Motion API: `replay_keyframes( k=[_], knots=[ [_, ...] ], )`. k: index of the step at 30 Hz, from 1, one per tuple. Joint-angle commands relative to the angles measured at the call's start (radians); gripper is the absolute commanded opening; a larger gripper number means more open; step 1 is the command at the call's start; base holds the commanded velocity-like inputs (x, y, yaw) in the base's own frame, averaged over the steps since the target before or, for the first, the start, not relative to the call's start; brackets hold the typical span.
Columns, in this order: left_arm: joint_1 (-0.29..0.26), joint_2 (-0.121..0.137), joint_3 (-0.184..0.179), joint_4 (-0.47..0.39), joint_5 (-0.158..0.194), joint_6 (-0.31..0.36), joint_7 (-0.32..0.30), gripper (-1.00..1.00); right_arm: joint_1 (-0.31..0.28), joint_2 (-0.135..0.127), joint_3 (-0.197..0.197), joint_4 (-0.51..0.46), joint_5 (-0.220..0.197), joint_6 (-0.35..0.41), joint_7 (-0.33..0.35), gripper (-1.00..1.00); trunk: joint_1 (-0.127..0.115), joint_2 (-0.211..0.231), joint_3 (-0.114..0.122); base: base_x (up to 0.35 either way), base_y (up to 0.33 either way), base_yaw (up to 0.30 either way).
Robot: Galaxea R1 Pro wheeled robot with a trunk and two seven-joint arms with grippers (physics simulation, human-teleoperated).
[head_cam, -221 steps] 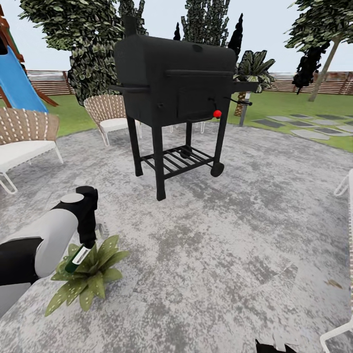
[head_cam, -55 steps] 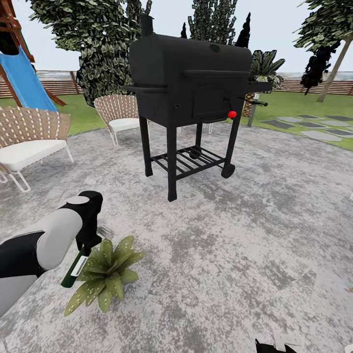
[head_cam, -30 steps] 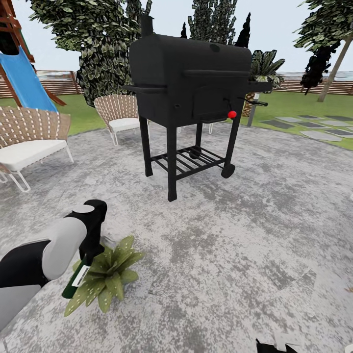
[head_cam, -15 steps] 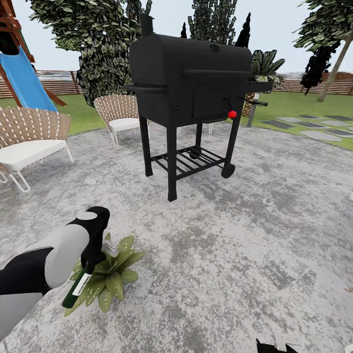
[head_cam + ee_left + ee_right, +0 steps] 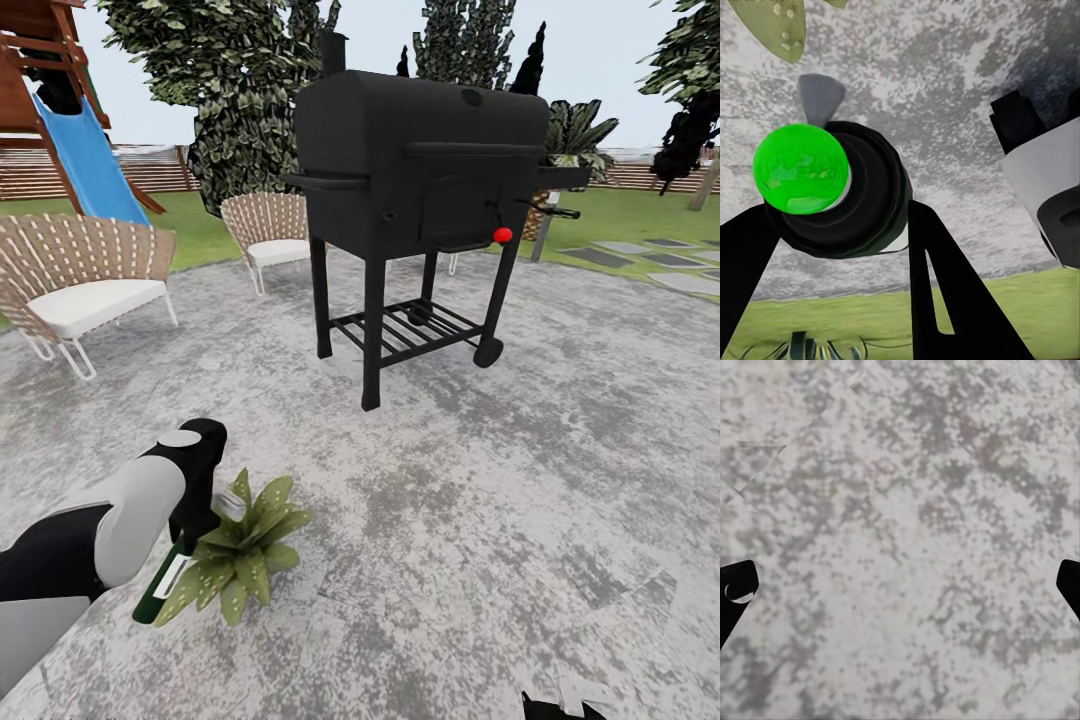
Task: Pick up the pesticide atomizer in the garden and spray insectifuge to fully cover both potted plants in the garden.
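Note:
The pesticide atomizer (image 5: 164, 587), a slim dark bottle with a white label, hangs tilted from my left gripper (image 5: 192, 532), which is shut on its upper part. It sits over the near-left leaves of a potted plant (image 5: 243, 552), a low green rosette on the stone patio. In the left wrist view the bottle's bright green top button faces the camera, with the black fingers (image 5: 937, 289) on either side of the dark body and a spotted leaf (image 5: 776, 26) beyond. My right gripper (image 5: 900, 589) is open above bare patio stone; its dark tips (image 5: 558, 707) peek in at the picture's lower edge.
A tall black barbecue grill (image 5: 420, 170) on legs and wheels stands mid-patio ahead. Two wicker chairs (image 5: 85, 275) (image 5: 268, 225) sit at the left and behind it. A blue slide (image 5: 85, 160), dark trees, lawn and a brown fence lie beyond.
The whole view has swung, so the grill, chairs and plant sit further right. Over the last second my left gripper sank a little with the atomizer onto the plant's left side.

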Motion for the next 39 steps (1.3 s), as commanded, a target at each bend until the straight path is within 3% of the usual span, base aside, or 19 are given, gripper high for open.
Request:
replay_keyframes(
  k=[1, 39],
  knots=[
    [0.000, 0.000, 0.007, -0.001, -0.011, 0.011, -0.008, -1.00, -0.001, 0.000, -0.008, 0.000, 0.005, -0.004, 0.006, 1.00, 0.000, 0.000, -0.001, 0.000, 0.000, 0.018],
    [-0.001, 0.000, 0.006, -0.004, -0.012, 0.021, -0.008, -1.00, -0.001, 0.003, -0.008, 0.000, 0.005, -0.004, 0.005, 1.00, 0.000, 0.000, -0.001, -0.065, -0.049, 0.050]
  ],
)
